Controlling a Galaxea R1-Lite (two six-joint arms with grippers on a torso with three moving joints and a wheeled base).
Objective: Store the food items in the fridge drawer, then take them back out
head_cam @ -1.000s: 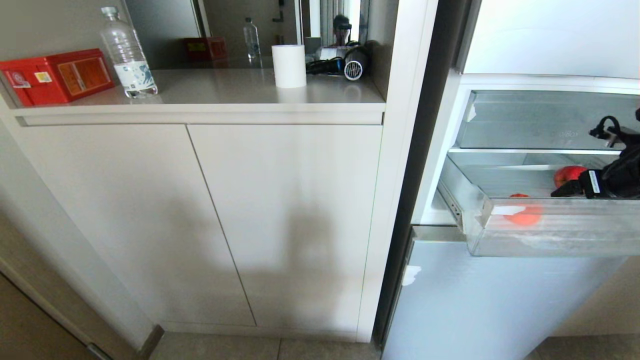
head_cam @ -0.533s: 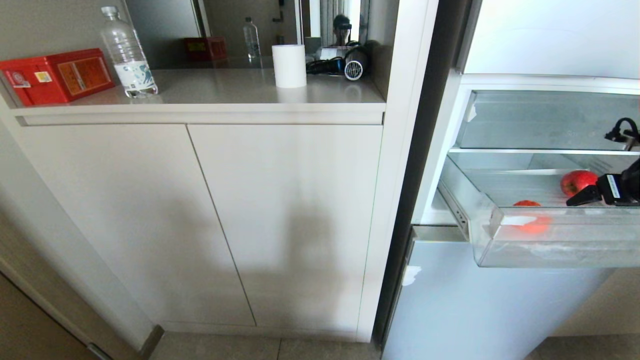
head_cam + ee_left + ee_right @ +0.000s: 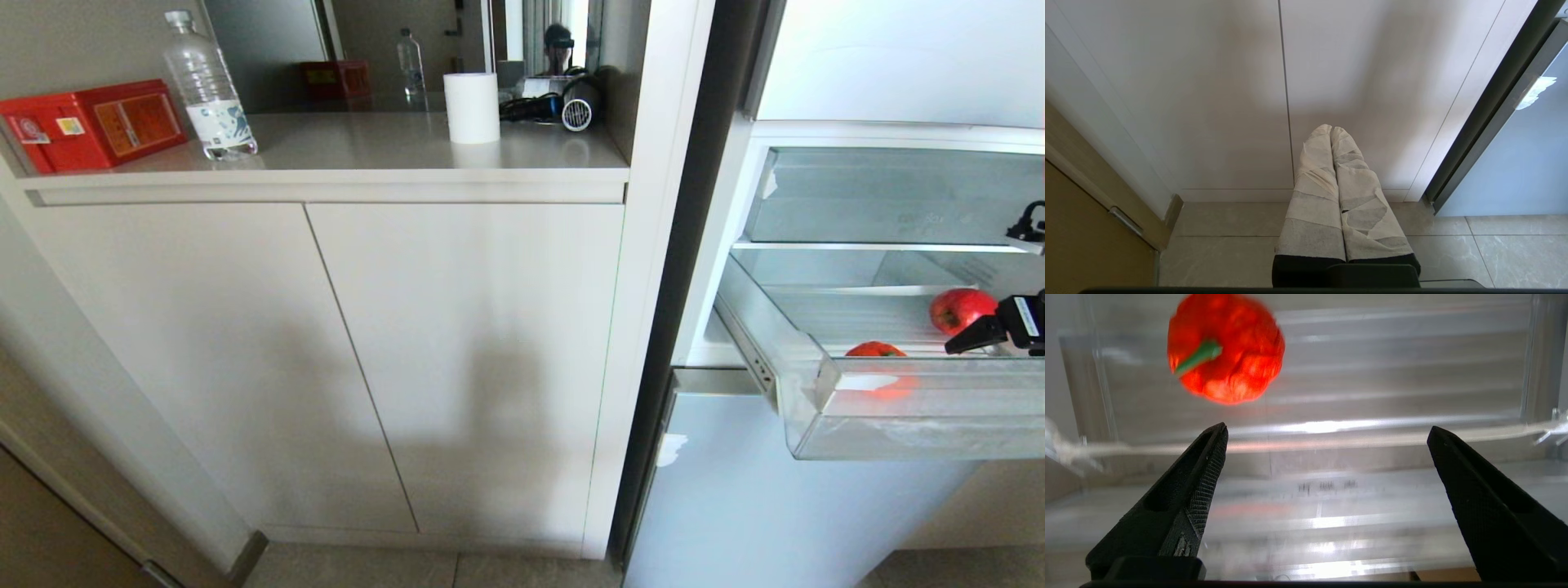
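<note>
The right gripper (image 3: 1327,433) hangs over the pulled-out fridge drawer (image 3: 898,425), jaws spread wide and empty, near the apple (image 3: 959,309) without touching it.

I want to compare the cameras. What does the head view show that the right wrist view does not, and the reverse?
Only the head view: the red apple deeper in the fridge drawer, and the counter with a water bottle and red box. Only the right wrist view: the red pepper's green stem, and both fingers of the open right claw. Both: the drawer, the pepper, the right claw.
</note>
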